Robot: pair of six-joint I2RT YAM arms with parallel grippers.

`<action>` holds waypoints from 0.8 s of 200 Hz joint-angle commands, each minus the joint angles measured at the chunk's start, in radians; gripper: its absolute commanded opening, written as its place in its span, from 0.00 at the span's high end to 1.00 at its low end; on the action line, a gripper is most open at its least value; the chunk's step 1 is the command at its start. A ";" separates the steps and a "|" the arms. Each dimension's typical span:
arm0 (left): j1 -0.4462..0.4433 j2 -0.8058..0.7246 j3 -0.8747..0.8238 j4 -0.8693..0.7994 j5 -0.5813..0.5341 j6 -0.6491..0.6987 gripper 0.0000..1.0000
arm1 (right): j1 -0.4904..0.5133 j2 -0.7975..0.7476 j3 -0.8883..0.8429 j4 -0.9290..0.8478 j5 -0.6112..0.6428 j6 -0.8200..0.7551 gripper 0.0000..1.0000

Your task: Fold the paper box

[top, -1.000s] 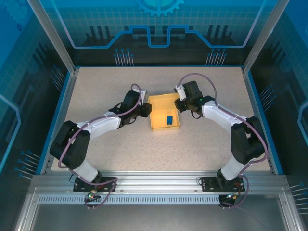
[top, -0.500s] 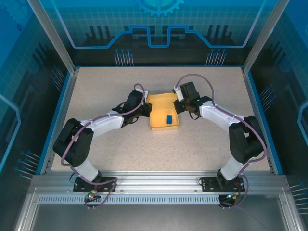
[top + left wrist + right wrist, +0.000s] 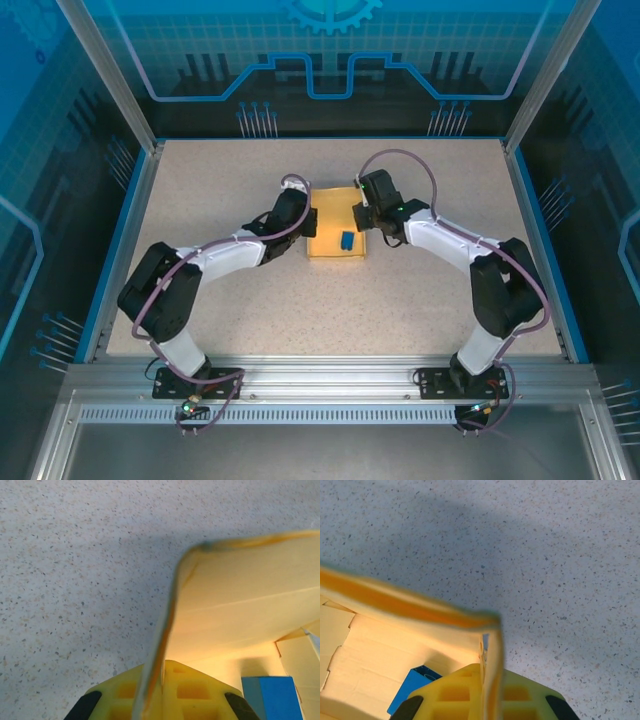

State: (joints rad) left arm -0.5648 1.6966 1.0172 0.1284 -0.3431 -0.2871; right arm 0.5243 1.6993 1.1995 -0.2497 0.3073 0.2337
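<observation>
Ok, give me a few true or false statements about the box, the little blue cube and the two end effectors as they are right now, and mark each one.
1. A small blue cube sits inside the paper box. True.
2. The left end effector hangs open, well away from the box. False: it is shut on the box's side wall, and the cardboard shows pinched between its fingers in the left wrist view.
3. The right end effector is clamped on the opposite wall of the box. True.
4. The box lies at the near edge of the table, right by the arm bases. False: it sits around the middle of the table, between the two outstretched arms.
</observation>
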 commanded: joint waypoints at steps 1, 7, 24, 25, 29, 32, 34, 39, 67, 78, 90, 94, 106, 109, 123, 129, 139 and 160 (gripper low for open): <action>-0.010 0.031 0.038 0.091 -0.075 -0.042 0.98 | 0.019 0.031 0.034 0.038 0.074 0.066 0.97; -0.012 0.035 0.038 0.100 -0.081 -0.046 0.99 | 0.019 0.036 0.039 0.041 0.082 0.078 0.97; -0.020 0.043 0.029 0.131 -0.101 -0.052 1.00 | 0.020 0.042 0.046 0.054 0.109 0.110 0.97; -0.020 0.044 0.028 0.133 -0.103 -0.052 0.99 | 0.020 0.043 0.046 0.054 0.111 0.111 0.97; -0.022 0.044 0.026 0.141 -0.108 -0.054 1.00 | 0.020 0.044 0.048 0.057 0.116 0.120 0.98; -0.023 0.045 0.023 0.147 -0.112 -0.054 0.99 | 0.019 0.046 0.050 0.059 0.120 0.126 0.98; -0.024 0.046 0.021 0.151 -0.114 -0.055 1.00 | 0.019 0.046 0.051 0.059 0.122 0.130 0.98; -0.026 0.046 0.017 0.159 -0.119 -0.056 1.00 | 0.020 0.049 0.055 0.061 0.126 0.142 0.98; -0.033 0.048 -0.005 0.199 -0.137 -0.069 1.00 | 0.023 0.066 0.062 0.083 0.135 0.190 0.97; -0.038 0.048 -0.012 0.208 -0.145 -0.069 1.00 | 0.026 0.073 0.059 0.094 0.136 0.202 0.97; -0.044 0.048 -0.021 0.219 -0.160 -0.070 1.00 | 0.031 0.077 0.053 0.104 0.137 0.212 0.97; -0.046 0.050 -0.024 0.223 -0.163 -0.069 1.00 | 0.033 0.078 0.050 0.108 0.137 0.214 0.97; -0.053 0.053 -0.036 0.241 -0.180 -0.073 1.00 | 0.038 0.079 0.039 0.119 0.141 0.222 0.97; -0.055 0.054 -0.040 0.248 -0.185 -0.074 1.00 | 0.041 0.079 0.036 0.124 0.141 0.223 0.97; -0.066 0.058 -0.060 0.277 -0.210 -0.075 1.00 | 0.049 0.075 0.021 0.146 0.148 0.228 0.97; -0.074 0.058 -0.069 0.292 -0.220 -0.074 1.00 | 0.053 0.073 0.014 0.152 0.150 0.228 0.97; -0.081 0.060 -0.083 0.312 -0.235 -0.072 1.00 | 0.057 0.071 0.002 0.170 0.153 0.233 0.97; -0.099 0.061 -0.105 0.342 -0.258 -0.063 1.00 | 0.073 0.056 -0.050 0.239 0.168 0.242 0.98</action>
State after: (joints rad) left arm -0.6353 1.7462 0.9379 0.3733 -0.5537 -0.3416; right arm 0.5625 1.7611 1.2022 -0.1078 0.4561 0.4419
